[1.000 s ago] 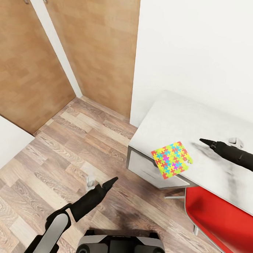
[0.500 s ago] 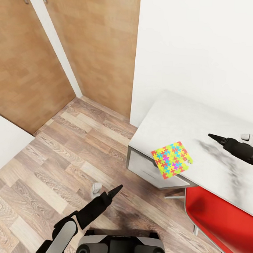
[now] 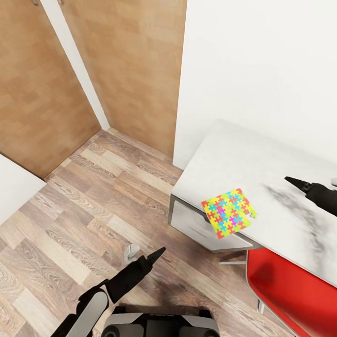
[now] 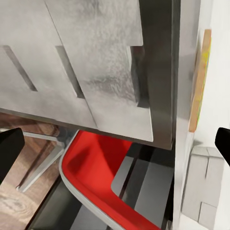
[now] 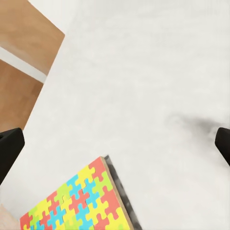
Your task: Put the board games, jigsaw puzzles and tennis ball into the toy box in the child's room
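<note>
Going across from the wooden doors (image 3: 40, 79): the left tool (image 3: 144, 252) hangs over the plank floor (image 3: 63, 218), short of the counter (image 3: 247, 167), jaws spread wide with nothing between them. In its wrist view the fingers (image 4: 9, 151) sit at opposite edges of the frame, looking at the counter's drawer fronts (image 4: 72, 72) and a red chair (image 3: 293, 291). One jigsaw puzzle (image 3: 229, 212) lies flat at the counter's front edge, one corner poking slightly past it. The right tool (image 3: 317, 187) hovers above the counter past the puzzle, also spread wide and empty; its arm is cut off by the frame edge.
</note>
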Tool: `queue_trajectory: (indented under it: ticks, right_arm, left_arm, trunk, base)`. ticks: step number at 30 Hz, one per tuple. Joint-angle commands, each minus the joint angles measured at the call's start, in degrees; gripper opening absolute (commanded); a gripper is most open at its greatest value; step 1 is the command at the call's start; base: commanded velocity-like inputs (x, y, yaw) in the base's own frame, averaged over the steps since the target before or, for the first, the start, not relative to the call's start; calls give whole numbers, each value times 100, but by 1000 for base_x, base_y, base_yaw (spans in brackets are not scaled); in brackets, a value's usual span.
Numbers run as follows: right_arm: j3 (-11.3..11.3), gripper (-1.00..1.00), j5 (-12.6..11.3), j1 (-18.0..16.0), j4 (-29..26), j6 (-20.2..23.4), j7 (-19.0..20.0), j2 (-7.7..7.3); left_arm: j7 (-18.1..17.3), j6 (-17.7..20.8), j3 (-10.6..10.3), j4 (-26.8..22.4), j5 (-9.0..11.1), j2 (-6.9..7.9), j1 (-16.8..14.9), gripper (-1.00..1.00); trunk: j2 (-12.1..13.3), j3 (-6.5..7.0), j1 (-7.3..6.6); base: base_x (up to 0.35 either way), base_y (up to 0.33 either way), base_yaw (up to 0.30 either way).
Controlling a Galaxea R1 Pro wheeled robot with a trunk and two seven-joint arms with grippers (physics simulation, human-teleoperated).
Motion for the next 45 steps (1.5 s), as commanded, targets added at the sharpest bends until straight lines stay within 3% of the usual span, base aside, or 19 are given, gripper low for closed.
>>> queue_trajectory:
  ticks: [1, 12, 32, 45]
  right_arm:
    - [-8, 100, 41, -5, 0, 28, 47, 0]
    - [-50, 100, 40, 32, -61, 43, 50, 9]
    - [-58, 100, 40, 40, -76, 53, 51, 16]
    - [-56, 100, 35, 41, -78, 56, 51, 17]
  left_arm:
    - [3, 33, -4, -2, 59, 3, -3, 100]
    - [-200, 12, -15, 117, 33, -23, -59, 100]
    - [-260, 14, -17, 196, 41, -64, -94, 100]
    - [-371, 16, -29, 215, 45, -88, -157, 100]
  trunk:
    - [-9, -7, 3]
    - [-9, -7, 3]
    - [-9, -7, 3]
    - [-9, -7, 3]
  base:
    - [0, 0, 0]
    - [0, 0, 0]
    - [0, 0, -8]
    - [0, 0, -184]
